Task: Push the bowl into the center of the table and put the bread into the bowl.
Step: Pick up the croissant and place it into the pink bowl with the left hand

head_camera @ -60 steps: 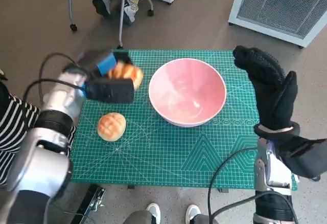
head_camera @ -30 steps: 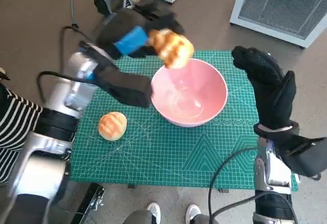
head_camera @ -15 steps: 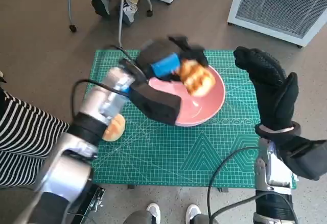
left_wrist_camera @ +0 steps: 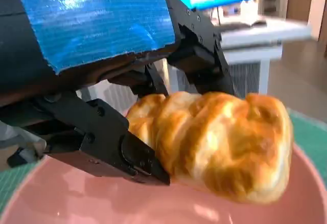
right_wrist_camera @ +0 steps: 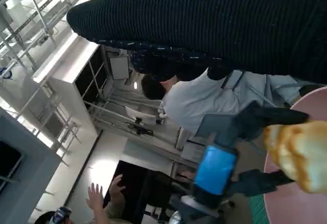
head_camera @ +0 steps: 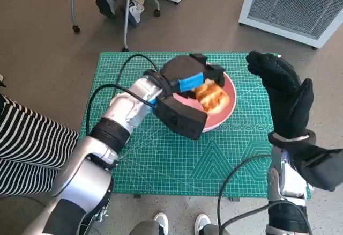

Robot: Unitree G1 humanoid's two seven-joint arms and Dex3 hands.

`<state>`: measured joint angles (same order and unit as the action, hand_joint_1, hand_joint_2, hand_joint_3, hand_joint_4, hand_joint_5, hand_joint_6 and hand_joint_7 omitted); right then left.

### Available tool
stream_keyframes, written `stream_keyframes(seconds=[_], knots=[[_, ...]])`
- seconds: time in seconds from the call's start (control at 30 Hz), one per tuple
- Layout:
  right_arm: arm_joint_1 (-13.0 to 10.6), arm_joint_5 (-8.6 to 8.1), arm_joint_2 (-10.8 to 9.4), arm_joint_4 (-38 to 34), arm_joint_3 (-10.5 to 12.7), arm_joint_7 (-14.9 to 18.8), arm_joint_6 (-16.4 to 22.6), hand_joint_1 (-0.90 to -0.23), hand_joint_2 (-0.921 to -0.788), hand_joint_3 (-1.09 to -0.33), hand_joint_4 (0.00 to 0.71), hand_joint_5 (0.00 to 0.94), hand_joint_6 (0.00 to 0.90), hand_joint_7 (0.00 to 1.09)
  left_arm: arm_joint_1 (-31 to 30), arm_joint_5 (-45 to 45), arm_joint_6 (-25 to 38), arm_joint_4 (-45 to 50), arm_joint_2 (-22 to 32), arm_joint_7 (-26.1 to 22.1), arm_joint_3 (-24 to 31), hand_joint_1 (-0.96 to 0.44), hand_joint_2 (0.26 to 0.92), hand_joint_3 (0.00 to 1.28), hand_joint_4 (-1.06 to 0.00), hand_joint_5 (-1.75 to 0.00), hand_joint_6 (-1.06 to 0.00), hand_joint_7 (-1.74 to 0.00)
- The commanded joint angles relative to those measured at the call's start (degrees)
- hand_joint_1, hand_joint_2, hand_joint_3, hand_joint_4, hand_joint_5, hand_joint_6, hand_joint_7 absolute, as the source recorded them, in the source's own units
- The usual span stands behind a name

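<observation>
My left hand (head_camera: 190, 76) reaches over the pink bowl (head_camera: 231, 91) and holds a golden, ridged bread (head_camera: 213, 96) at about rim height. The left wrist view shows the black fingers (left_wrist_camera: 102, 132) clasped on the bread (left_wrist_camera: 219, 142), well above the bowl's pink floor (left_wrist_camera: 76, 198). The bowl stands near the middle of the green mat (head_camera: 161, 154). My right hand (head_camera: 284, 95) hovers upright beside the bowl's right rim, fingers apart, holding nothing. The right wrist view shows the glove (right_wrist_camera: 214, 24), the left hand (right_wrist_camera: 214, 168) and the bread (right_wrist_camera: 299, 155). My left arm hides the round bun.
A person in a striped sleeve (head_camera: 27, 144) sits close at the mat's left edge. A chair and feet (head_camera: 120, 1) are beyond the far edge, and a white unit (head_camera: 295, 4) stands at the back right. Cables (head_camera: 107, 93) loop off my left forearm.
My left hand lifted the ridged bread from the mat's left side and swung it right over the bowl. The right hand has stayed put.
</observation>
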<state>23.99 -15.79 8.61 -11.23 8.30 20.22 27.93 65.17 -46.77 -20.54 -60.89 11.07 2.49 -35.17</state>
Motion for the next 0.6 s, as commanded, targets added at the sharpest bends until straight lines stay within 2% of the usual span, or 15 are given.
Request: stream_keyframes(seconds=[0.03,0.07,0.17,0.3,0.43,0.6], knots=[[-1.53,-0.59,-0.24,-0.02,0.27,0.14,-0.14,-0.686,-0.921,-0.709,0.199,0.000,0.152,0.34,0.27,-0.94,0.99,-0.60,0.46,-0.99,-1.21,-0.23,0.867,0.04,-0.36,-0.16,-0.37,-0.22],[-1.55,-0.57,-0.26,0.05,0.27,0.10,-0.14,-0.686,-0.921,-0.709,0.199,0.000,0.152,0.34,0.25,-1.25,1.38,-0.32,0.78,-1.34,-1.51,-0.27,0.867,0.03,-0.34,-0.13,-0.36,-0.18],[-1.52,-0.44,-0.37,0.11,0.21,-0.03,-0.11,-0.684,-0.921,-0.710,0.196,0.000,0.149,0.34,0.17,-1.80,2.05,0.54,1.66,-1.99,-2.05,-0.49,0.880,0.02,-0.22,-0.03,-0.29,-0.06],[-1.39,-0.32,-0.59,-0.08,0.10,-0.12,0.03,-0.680,-0.921,-0.709,0.195,0.000,0.147,0.34,-0.40,-1.35,1.63,2.79,3.67,-2.40,-1.58,-0.64,0.905,0.03,-0.15,-0.01,-0.25,-0.02],[-1.42,-0.06,-0.85,-0.11,-0.12,-0.24,0.18,-0.678,-0.921,-0.708,0.194,0.000,0.146,0.34,-2.16,0.58,0.23,6.97,6.90,-3.71,0.28,-0.74,0.918,0.07,-0.11,0.00,-0.22,0.00],[-1.69,0.20,-1.13,0.26,-0.37,-0.31,0.19,-0.678,-0.921,-0.708,0.194,0.000,0.145,0.34,-7.22,4.69,-3.65,16.03,13.06,-6.42,4.26,-0.80,0.921,0.12,-0.09,0.00,-0.21,0.00]])
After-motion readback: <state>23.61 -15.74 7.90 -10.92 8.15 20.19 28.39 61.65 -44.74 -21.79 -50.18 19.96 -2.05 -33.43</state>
